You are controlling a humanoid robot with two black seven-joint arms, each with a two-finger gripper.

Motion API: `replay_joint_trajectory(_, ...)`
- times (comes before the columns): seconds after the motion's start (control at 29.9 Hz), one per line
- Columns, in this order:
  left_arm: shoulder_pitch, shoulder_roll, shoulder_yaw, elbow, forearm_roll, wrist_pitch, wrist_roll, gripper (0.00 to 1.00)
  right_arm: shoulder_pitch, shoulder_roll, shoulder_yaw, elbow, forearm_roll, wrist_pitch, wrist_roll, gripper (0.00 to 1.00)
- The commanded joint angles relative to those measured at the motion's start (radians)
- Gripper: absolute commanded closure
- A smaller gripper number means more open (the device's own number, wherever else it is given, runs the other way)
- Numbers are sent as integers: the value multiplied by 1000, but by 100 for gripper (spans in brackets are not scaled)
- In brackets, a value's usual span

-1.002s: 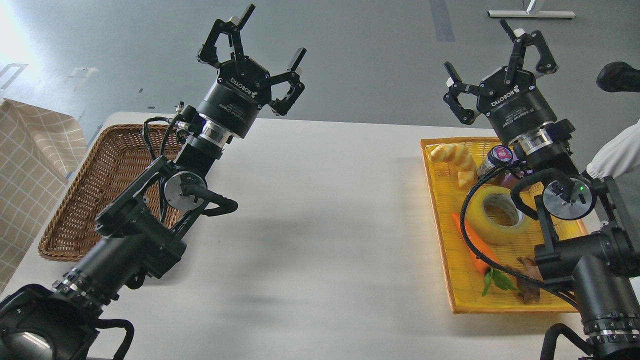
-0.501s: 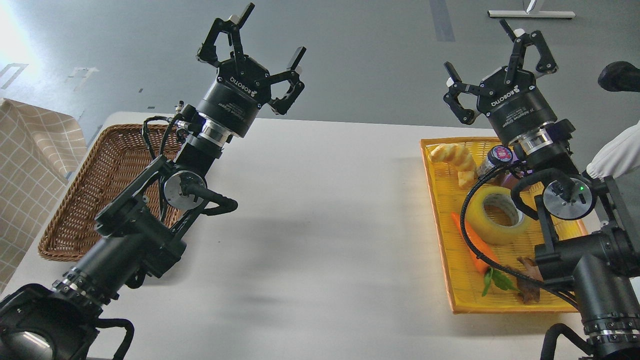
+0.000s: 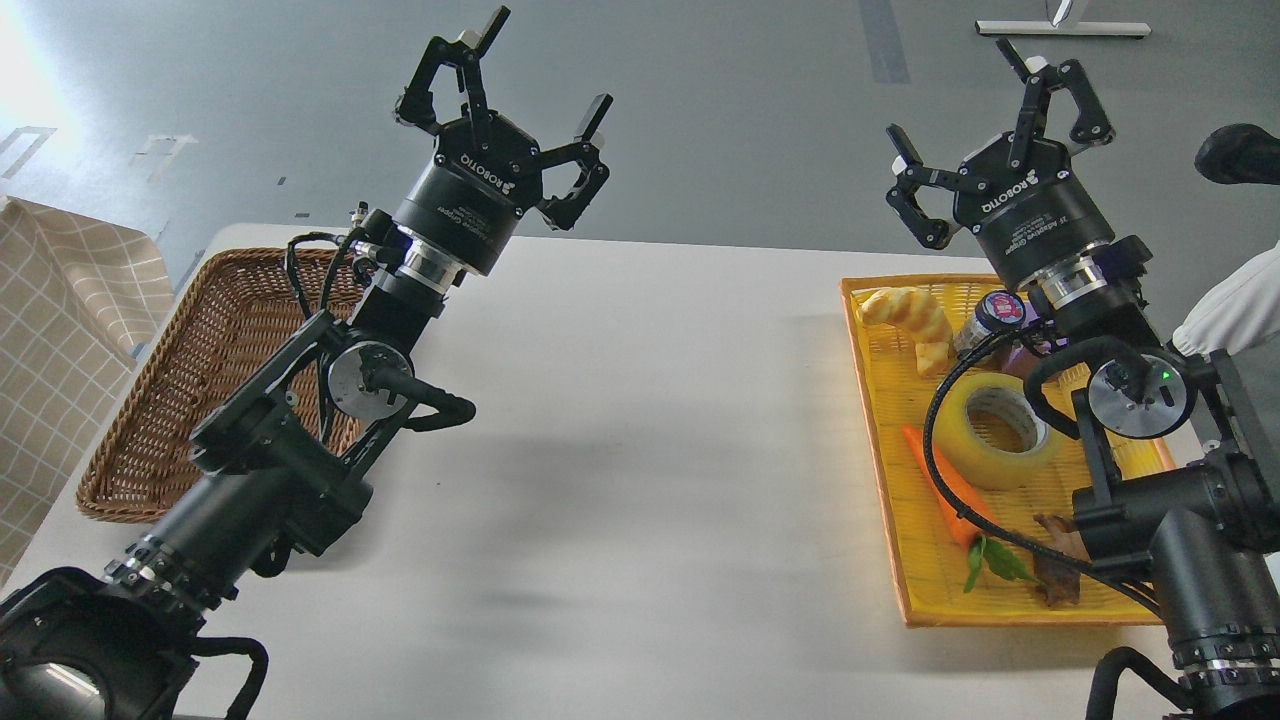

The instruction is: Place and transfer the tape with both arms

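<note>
The tape [image 3: 995,428], a wide translucent yellow roll with a grey-white core, lies flat in the yellow tray [image 3: 895,500] at the right. My right arm crosses above the tray, its cable in front of the roll. My right gripper [image 3: 955,95] is raised above the tray's far end, open and empty. My left gripper [image 3: 545,60] is raised above the table's far left, open and empty, beside the wicker basket [image 3: 190,380].
In the tray lie a yellow croissant-like piece [image 3: 908,315], a small bottle with a purple label [image 3: 990,318], an orange carrot [image 3: 945,490] with green leaves and a brown piece [image 3: 1055,580]. A checked cloth [image 3: 60,340] hangs at the far left.
The right arm has shifted very slightly. The left arm and the tape have not moved.
</note>
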Motion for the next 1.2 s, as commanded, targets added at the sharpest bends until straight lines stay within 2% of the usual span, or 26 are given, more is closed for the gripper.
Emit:
replay_joint_trajectory(0.0, -1, 4, 0, 0, 0, 0, 0, 2, 7, -1, -1, 2, 0, 0, 1, 0)
replay_joint_trajectory(0.27, -1, 4, 0, 0, 0, 0, 0, 2, 10, -25, -8, -1, -14, 0, 1, 0)
replay_joint_trajectory(0.37, -1, 4, 0, 0, 0, 0, 0, 2, 13, -70, -71, 2, -18, 0, 1, 0)
replay_joint_trajectory(0.53, -3, 1, -1, 2, 0, 0, 0, 2, 39, -181, -194, 3, -47, 0, 5, 0)
replay_joint_trajectory(0.77, -4, -2, -1, 2, 0, 0, 0, 2, 101, -338, -312, 15, -211, 0, 5, 1)
replay_joint_trajectory(1.04, -6, -4, -3, 2, 0, 0, 0, 2, 172, -562, -523, 86, -317, 0, 4, 0)
replay_joint_trajectory(1.17, -7, -4, -3, 2, 0, 0, 0, 2, 175, -660, -548, 164, -412, 0, 4, 0)
